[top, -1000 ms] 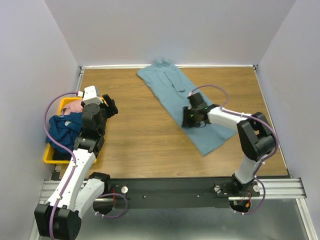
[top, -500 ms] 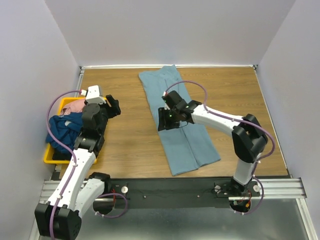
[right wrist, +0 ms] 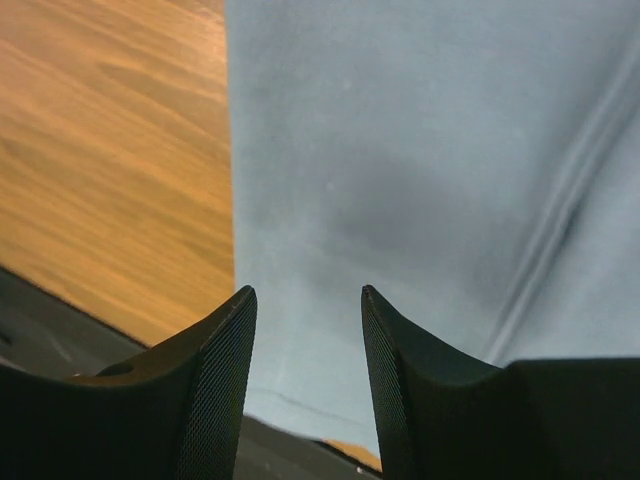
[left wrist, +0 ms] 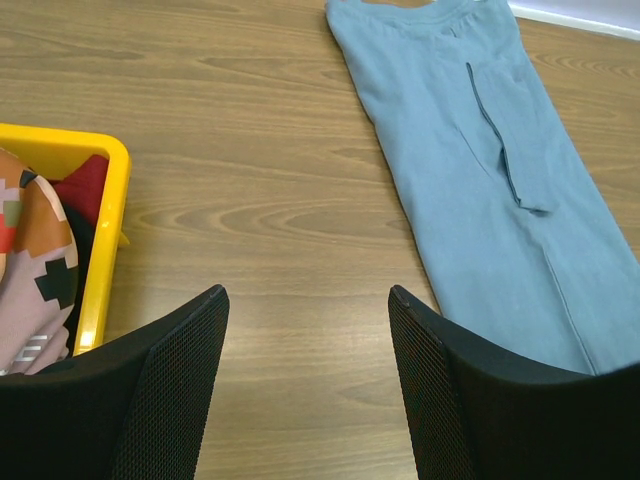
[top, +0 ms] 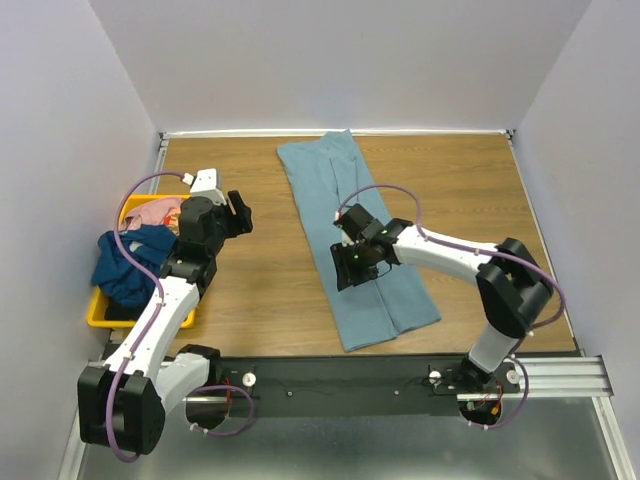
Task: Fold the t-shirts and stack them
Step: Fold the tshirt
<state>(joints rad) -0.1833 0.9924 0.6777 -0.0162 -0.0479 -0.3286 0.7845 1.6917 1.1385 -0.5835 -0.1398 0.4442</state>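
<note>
The light blue-grey t-shirt (top: 345, 205) lies folded in a long strip down the middle of the table; it also shows in the left wrist view (left wrist: 480, 170) and the right wrist view (right wrist: 400, 150). My right gripper (top: 347, 272) is open just above its lower half, near its left edge (right wrist: 305, 295). My left gripper (top: 243, 215) is open and empty over bare wood (left wrist: 307, 295), between the bin and the shirt. The navy t-shirt (top: 125, 262) and the pink patterned t-shirt (top: 155, 212) lie bunched in the yellow bin; the patterned one also shows in the left wrist view (left wrist: 35, 270).
The yellow bin (top: 98, 312) stands at the table's left edge, its rim also in the left wrist view (left wrist: 105, 240). Grey walls close the table on the left, back and right. The black rail (top: 340, 375) with the arm bases runs along the near edge.
My right gripper dragged the blue-grey shirt from a slant to nearly straight, then moved down toward its lower half. My left arm moved down and slightly right, still beside the bin.
</note>
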